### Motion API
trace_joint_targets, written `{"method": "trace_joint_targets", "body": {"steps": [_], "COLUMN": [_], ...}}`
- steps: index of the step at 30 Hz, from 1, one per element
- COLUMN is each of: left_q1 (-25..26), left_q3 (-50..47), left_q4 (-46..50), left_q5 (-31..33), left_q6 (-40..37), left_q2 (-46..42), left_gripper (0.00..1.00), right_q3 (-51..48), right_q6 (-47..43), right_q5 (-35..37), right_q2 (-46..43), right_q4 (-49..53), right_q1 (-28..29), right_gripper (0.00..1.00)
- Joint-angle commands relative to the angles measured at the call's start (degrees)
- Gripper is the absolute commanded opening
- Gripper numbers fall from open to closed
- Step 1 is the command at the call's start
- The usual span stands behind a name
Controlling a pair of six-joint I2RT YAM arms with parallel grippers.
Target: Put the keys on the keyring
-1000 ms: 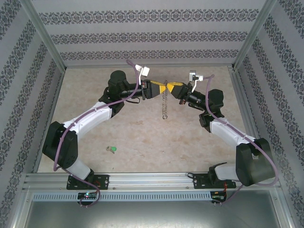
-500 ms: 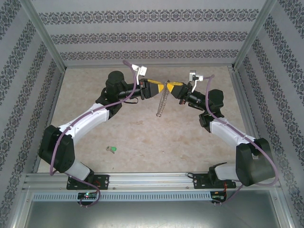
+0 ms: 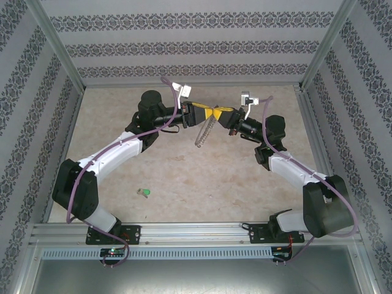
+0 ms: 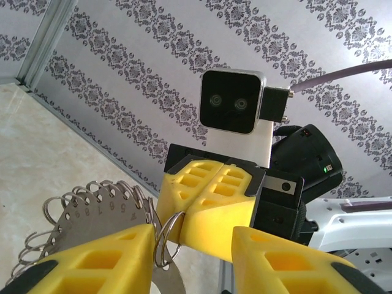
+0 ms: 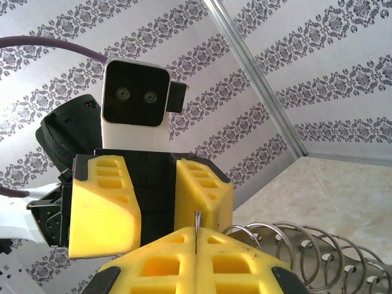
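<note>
The beige mottled surface (image 3: 184,177) was enclosed by walls papered in grey patterned stripes (image 3: 184,46). The left arm (image 3: 116,153) and the right arm (image 3: 294,168) were stretched towards the far middle of the surface, where their yellow-fingered tools were brought tip to tip above it. The right tool (image 3: 220,114) was closed, and a thin metal edge of the keyring (image 3: 204,130) was seen pinched between its fingers (image 5: 153,263) in the right wrist view. The left tool (image 3: 207,114) was held with its fingers (image 4: 92,257) apart, a clear gap being left between them; the keyring was seen against one finger in the left wrist view, but was not clamped by both. The keyring was hung tilted below the meeting tools, clear of the surface. Close up, it was shown as a flat silvery plate stamped with digits (image 4: 104,211) and edged with many small wire loops (image 5: 294,245). A tiny green-headed key (image 3: 144,193) was laid loose on the surface near the left arm, well apart from the keyring
</note>
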State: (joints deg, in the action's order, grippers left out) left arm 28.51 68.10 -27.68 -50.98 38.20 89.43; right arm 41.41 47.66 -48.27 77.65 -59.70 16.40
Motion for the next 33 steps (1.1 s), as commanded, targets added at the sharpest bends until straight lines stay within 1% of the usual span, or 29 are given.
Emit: {"method": "trace_joint_targets", "body": {"steps": [1, 12, 18, 20, 22, 23, 24, 25, 27, 29, 33], "left_q1": [0.5, 1.2, 1.3, 1.4, 1.3, 1.3, 1.3, 1.3, 1.3, 1.3, 1.2], "left_q3": [1.9, 0.9, 1.0, 1.1, 1.4, 1.8, 2.4, 3.1, 5.1, 7.3, 12.9], "left_q4": [-3.1, -3.9, -4.2, -3.5, -1.5, 0.5, 3.1, 5.7, 13.5, 21.0, 35.7], "left_q5": [-1.4, -1.7, -1.3, -1.0, -0.1, 0.1, 0.3, 0.3, 0.7, 0.8, 0.0], "left_q6": [0.7, 0.9, 0.8, 0.3, -1.2, -2.9, -4.9, -7.0, -13.5, -19.9, -32.1], "left_q2": [1.1, 1.5, 1.5, 1.2, 0.8, 0.3, -0.1, -0.6, -1.5, -2.0, -1.4], "left_gripper": [0.33, 0.22, 0.10, 0.01, 0.00, 0.00, 0.00, 0.00, 0.00, 0.00, 0.00], "right_q3": [1.4, 1.5, 1.3, 1.2, 1.3, 1.2, 0.6, 0.1, -1.0, -2.1, -3.4], "right_q6": [-0.2, -0.2, -0.4, -0.5, -0.3, 0.1, 0.6, 1.3, 2.6, 3.7, 4.4], "right_q5": [-0.4, -0.2, -0.2, -0.2, -0.3, -0.2, 0.3, 0.8, 1.2, 1.0, -1.1], "right_q2": [0.0, 0.3, 0.2, 0.3, 0.4, 0.2, 0.0, -0.5, -1.6, -2.9, -4.8], "right_q4": [-3.9, -4.0, -3.8, -3.7, -3.3, -2.9, -2.9, -3.0, -2.4, -2.2, 0.4], "right_q1": [0.6, 0.7, 0.6, 0.5, 0.3, -0.2, -1.0, -1.9, -3.7, -5.2, -6.7], "right_gripper": [0.00, 0.00, 0.00, 0.00, 0.00, 0.06, 0.22, 0.31, 0.43, 0.50, 0.54]}}
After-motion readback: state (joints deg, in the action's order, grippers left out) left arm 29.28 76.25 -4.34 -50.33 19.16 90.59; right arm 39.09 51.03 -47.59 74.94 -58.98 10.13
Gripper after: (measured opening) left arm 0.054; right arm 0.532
